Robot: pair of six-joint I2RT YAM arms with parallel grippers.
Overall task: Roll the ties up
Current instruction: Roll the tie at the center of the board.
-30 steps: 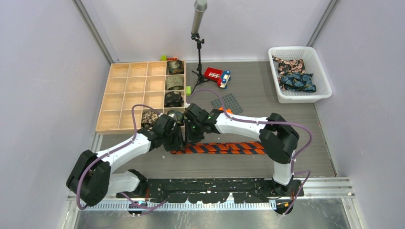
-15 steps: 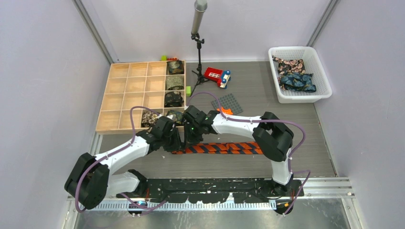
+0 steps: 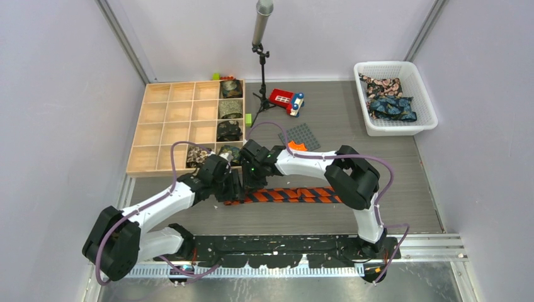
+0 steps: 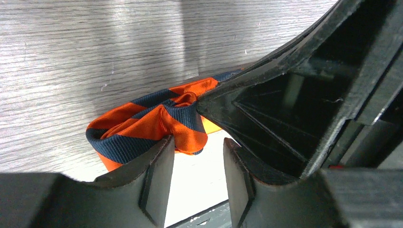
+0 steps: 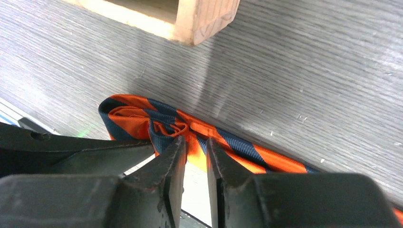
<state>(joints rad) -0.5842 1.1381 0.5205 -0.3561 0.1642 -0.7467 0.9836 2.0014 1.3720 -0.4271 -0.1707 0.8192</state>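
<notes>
The orange-and-dark-striped tie [image 3: 296, 195] lies flat across the table in front of the arms, its left end curled into a small loose roll [image 4: 152, 123] [image 5: 142, 116]. Both grippers meet at that roll. My left gripper [image 3: 230, 189] [image 4: 197, 145] is open, its left fingertip [image 4: 159, 161] against the roll and nothing between the fingers. My right gripper [image 3: 249, 187] [image 5: 196, 142] stands narrowly open from the other side, its tips astride a fold of the tie. Other dark patterned ties [image 3: 390, 100] lie in the white basket, and rolled ones [image 3: 230, 110] sit in the wooden box.
The wooden compartment box [image 3: 176, 126] stands just behind the grippers, its corner [image 5: 199, 19] close above the roll. A white basket [image 3: 403, 131] is at the back right. A red toy car [image 3: 286, 100], a grey studded plate [image 3: 301, 135] and a microphone stand [image 3: 261, 56] are behind.
The right gripper has come down a little. Both grippers' jaws have widened.
</notes>
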